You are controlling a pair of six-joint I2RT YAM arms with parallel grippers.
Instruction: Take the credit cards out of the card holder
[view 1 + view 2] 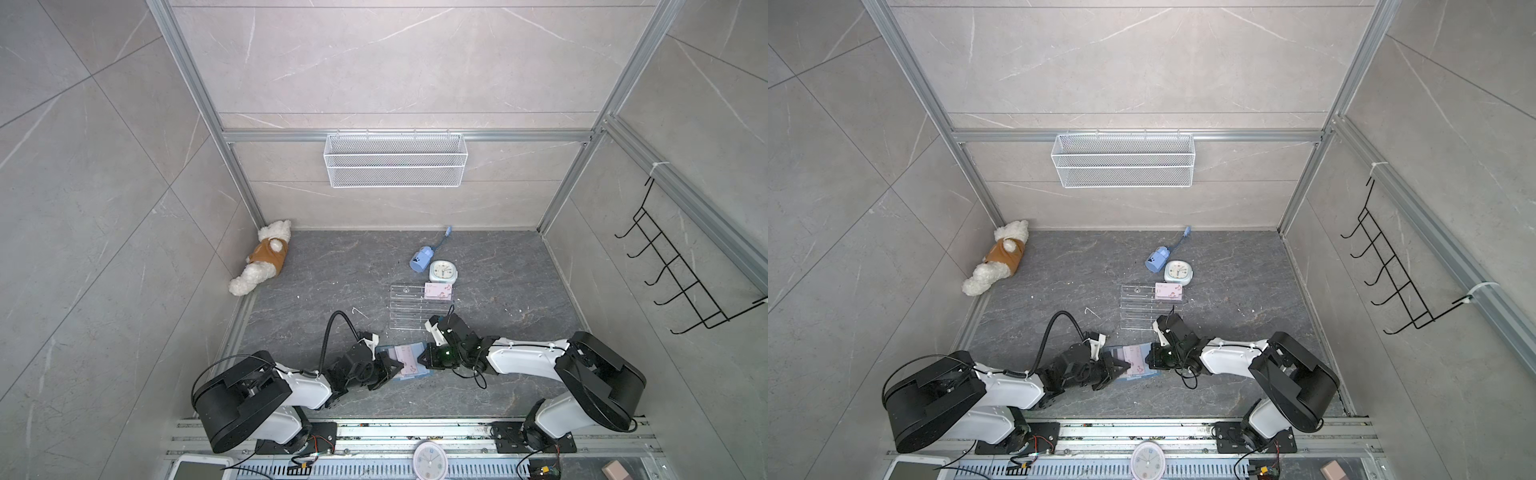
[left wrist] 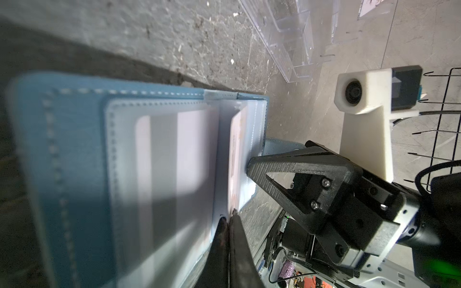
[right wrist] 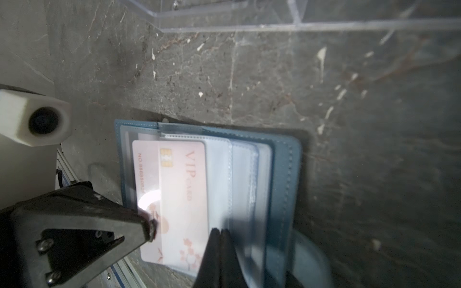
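The card holder (image 1: 415,372) lies open on the dark stone counter (image 1: 332,282), close to the near edge and midway between the two arms, its dusty-blue cover down and its clear sleeves fanned upward. The left pincer (image 1: 397,366) meets it from the left and the right pincer (image 1: 420,358) from the right. Both have their jaws pressed fully together with the tips at card or sleeve edges, though whether a card or thin sleeve is nipped between either pair cannot be told. In the right wrist view a pale pink credit card (image 3: 182,194) sits partly inside a sleeve. It is printed "VIP CARD" in rose letters beside a gold chip, with a number starting "NO 8888" along one long edge (the rest is lost in glare) and blossom marks at one end. The left pincer's tip touches that card's bare long edge. The left wrist view shows a second card (image 2: 162,174) sleeved in the holder's left half, dark stripe up. Farther from the arms, a third card (image 1: 438,291), also pink, sits at the far right end of the clear acrylic rack (image 1: 409,309), with a mint alarm clock (image 1: 443,272) just beyond it.
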